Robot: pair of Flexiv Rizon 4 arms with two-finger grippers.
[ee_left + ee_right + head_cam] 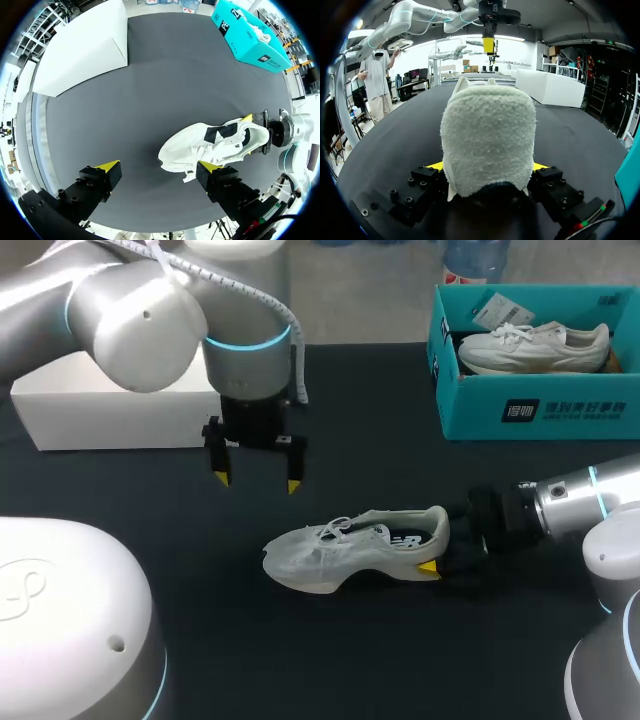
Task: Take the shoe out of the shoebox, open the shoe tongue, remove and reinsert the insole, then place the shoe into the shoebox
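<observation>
Shoe (350, 545) is out of the shoebox (540, 410), sole-down mid desk (400, 460), toe pointing toward my left side. Right claw (487, 166) is clamped on its heel, one yellow tip on each side. Left claw (257, 481) hangs above the desk just behind the shoe, fingers spread wide, holding nothing; the teal shoebox sits at the far right with a second white shoe (535, 345) inside.
</observation>
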